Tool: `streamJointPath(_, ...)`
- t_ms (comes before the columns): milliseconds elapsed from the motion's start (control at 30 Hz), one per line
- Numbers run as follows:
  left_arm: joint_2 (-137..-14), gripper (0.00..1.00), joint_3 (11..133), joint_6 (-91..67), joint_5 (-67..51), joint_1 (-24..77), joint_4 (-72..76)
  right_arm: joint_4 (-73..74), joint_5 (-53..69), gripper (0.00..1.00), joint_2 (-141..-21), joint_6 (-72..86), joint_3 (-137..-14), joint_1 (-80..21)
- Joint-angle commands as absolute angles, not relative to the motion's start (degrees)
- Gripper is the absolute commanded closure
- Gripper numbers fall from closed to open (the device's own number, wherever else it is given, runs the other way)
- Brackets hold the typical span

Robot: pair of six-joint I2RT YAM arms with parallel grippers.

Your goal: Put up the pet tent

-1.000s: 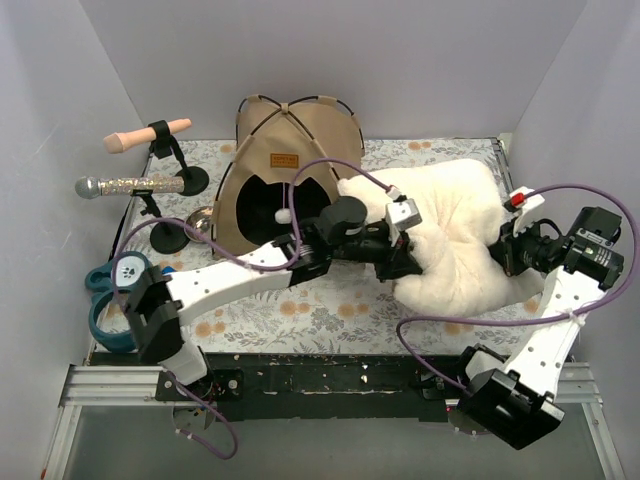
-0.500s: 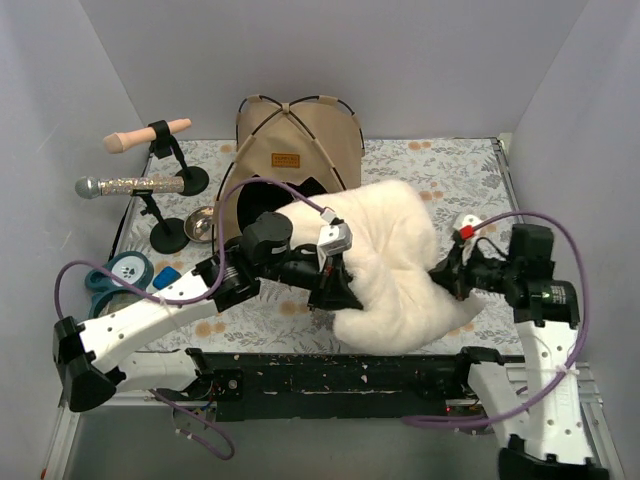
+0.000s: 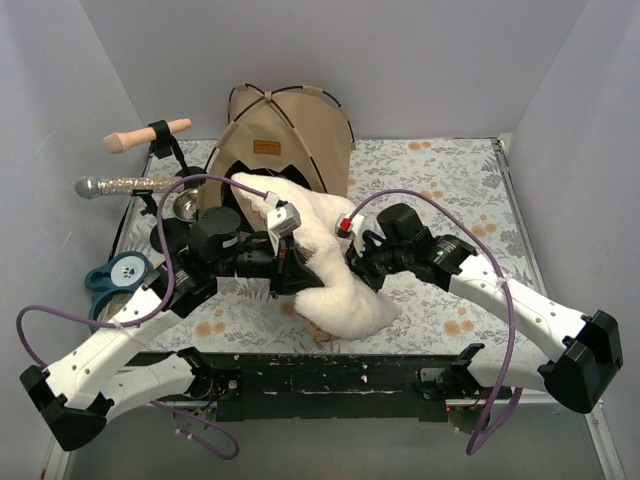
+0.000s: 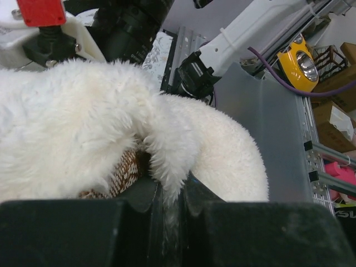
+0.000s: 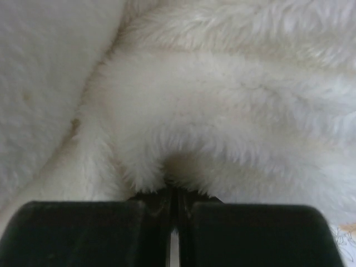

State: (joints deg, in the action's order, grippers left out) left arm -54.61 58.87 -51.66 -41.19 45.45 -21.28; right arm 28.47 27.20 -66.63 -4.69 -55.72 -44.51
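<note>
Shows the pet tent [image 3: 285,135] standing domed at the back of the floral mat [image 3: 450,190], left of centre and close to the rear wall, with thin black poles arching over tan fabric and a small brown label [image 3: 265,147] above the dark arched doorway [image 3: 222,195]. Puts a fluffy white cushion [image 3: 330,290] just in front of that doorway, bunched and tilted, its far corner lying across the opening; cannot tell whether that corner is inside. Finds the left gripper [image 4: 169,203] pinched tight on a fold of the cushion's fur, jaws nearly together with pile squeezed between them and a patch of brown patterned underside peeking out beneath the fold. Finds the right gripper [image 5: 173,203] likewise clamped narrow on a tuft of the same cushion, with fur filling its whole wrist view. Sets both arms converging on the cushion in the top view, one from the near left, the other from the near right. Leaves, to the tent's left, a microphone [image 3: 130,185] and a beige handle-like piece [image 3: 148,133] on black stands, a metal bowl [image 3: 185,205] beside the tent wall, and a blue roll [image 3: 118,272] at the mat's left edge.
</note>
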Motion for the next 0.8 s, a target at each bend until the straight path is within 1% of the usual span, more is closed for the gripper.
streamJointPath(0,-51.1,1.00,60.3,-46.9,-46.6,44.4,-23.6,20.6,27.3,0.99,-66.2,-2.9,-63.0,-48.8)
streamJointPath(67,-50.7,1.00,60.3,-44.5,-50.3,44.4,-23.4,22.5,28.3,0.99,-62.9,-3.0,-62.4,-49.3)
streamJointPath(133,-49.8,1.00,60.0,-43.0,-54.2,44.4,-23.3,21.4,27.0,0.99,-59.3,-3.3,-61.2,-50.8)
streamJointPath(233,-48.0,1.00,61.2,-38.3,-54.2,44.4,-24.3,20.4,25.8,0.99,-57.0,-5.9,-61.2,-54.5)
streamJointPath(333,-47.1,1.00,63.0,-37.1,-52.6,44.4,-24.7,15.1,23.8,0.99,-59.4,-5.9,-61.5,-61.5)
streamJointPath(400,-47.4,1.00,64.2,-37.8,-51.1,44.4,-25.6,11.0,22.8,0.99,-64.7,-5.9,-63.2,-64.3)
streamJointPath(500,-47.5,1.00,65.4,-38.6,-45.6,44.4,-28.7,8.8,20.6,0.99,-73.5,-4.0,-68.4,-64.7)
streamJointPath(633,-45.3,1.00,62.3,-42.5,-35.4,44.4,-29.2,2.7,15.1,0.99,-77.7,-5.2,-67.0,-63.2)
streamJointPath(767,-43.0,1.00,57.4,-39.0,-22.7,42.1,-27.1,1.2,10.6,0.99,-81.0,-2.9,-65.8,-56.5)
